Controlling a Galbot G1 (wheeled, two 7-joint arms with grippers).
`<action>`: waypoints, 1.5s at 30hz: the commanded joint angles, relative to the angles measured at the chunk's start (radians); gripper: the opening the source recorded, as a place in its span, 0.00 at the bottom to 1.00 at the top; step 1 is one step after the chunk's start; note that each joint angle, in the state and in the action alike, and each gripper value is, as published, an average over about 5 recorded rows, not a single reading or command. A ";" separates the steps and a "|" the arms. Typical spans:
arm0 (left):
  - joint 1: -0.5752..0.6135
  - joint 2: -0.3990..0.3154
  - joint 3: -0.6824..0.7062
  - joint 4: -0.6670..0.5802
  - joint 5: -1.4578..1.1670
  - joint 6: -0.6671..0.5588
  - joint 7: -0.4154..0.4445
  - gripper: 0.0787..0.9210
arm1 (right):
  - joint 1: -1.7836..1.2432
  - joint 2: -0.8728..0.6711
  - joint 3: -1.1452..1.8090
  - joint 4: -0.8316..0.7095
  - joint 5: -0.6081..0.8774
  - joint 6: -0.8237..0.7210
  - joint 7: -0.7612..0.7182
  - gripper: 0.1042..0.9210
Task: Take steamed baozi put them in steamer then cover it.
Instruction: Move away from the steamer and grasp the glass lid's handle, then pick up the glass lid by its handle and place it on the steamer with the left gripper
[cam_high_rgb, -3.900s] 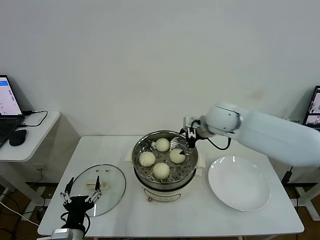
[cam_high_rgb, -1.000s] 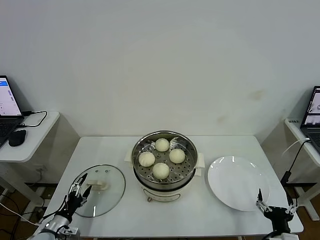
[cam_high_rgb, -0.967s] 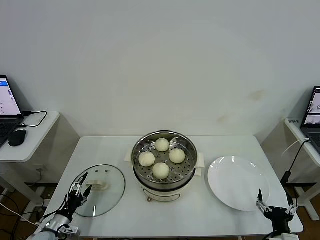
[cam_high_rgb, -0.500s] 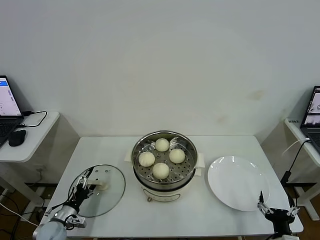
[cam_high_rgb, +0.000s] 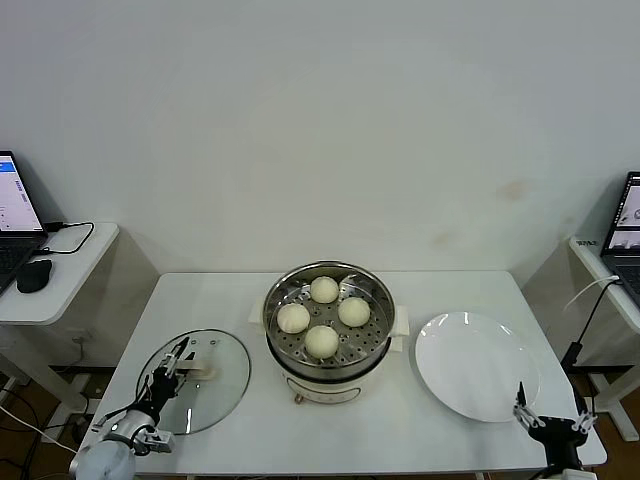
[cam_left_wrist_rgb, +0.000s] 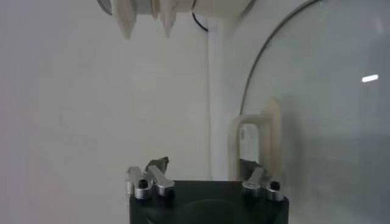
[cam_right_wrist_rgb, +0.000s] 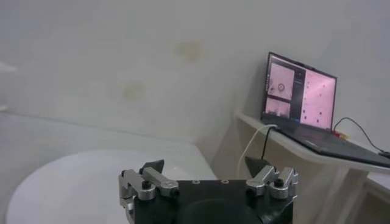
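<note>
reaching left gripper (cam_high_rgb: 172, 365) over cover (cam_high_rgb: 215, 385), handle (cam_left_wrist_rgb: 255, 146) between fingers

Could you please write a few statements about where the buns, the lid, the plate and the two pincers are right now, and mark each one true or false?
1. All four baozi sit inside the steamer. True.
2. The cover is on the steamer. False: it lies flat on the table, to the robot's left of the steamer.
3. The white plate holds one baozi. False: nothing lies on it.
4. The left pincer is at the cover's handle. True.
5. The right pincer is over the steamer. False: it is at the table's near right corner, beside the plate, open and holding nothing.
</note>
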 joint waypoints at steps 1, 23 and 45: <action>-0.012 -0.002 0.000 0.025 0.000 -0.007 -0.008 0.56 | -0.003 0.000 -0.003 0.006 -0.001 -0.001 -0.001 0.88; 0.265 0.041 -0.141 -0.420 -0.158 0.248 -0.061 0.08 | -0.030 -0.019 -0.084 0.075 -0.031 -0.001 0.001 0.88; 0.049 0.284 0.091 -0.775 -0.263 0.642 0.306 0.08 | -0.039 -0.004 -0.159 0.098 -0.101 0.018 0.008 0.88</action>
